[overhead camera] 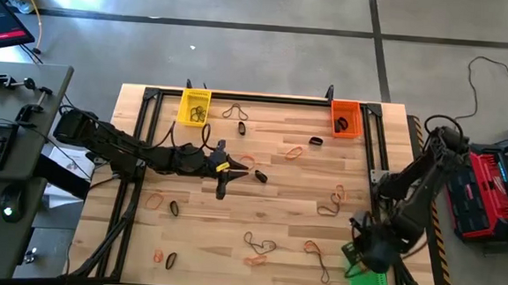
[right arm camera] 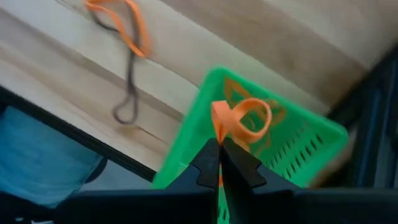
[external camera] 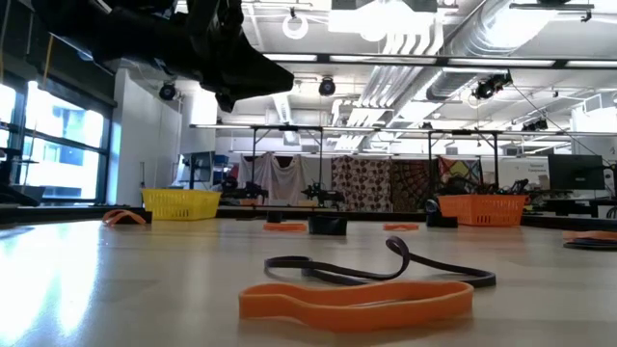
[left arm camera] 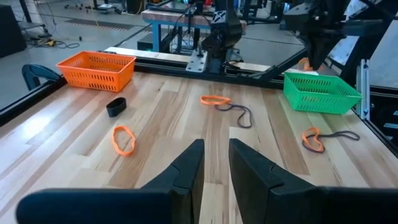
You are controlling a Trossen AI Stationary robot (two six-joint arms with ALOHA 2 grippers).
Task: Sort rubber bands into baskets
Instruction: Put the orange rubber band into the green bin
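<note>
An orange band [right arm camera: 244, 122] pinched in the shut right gripper [right arm camera: 219, 149] above the green basket [right arm camera: 292, 146] is shown by both wrist views. The left gripper [left arm camera: 214, 163], fingers slightly apart and empty, is seen mid-table. Bands lie scattered across the wooden table [overhead camera: 276, 215]; a workshop is seen behind.
</note>
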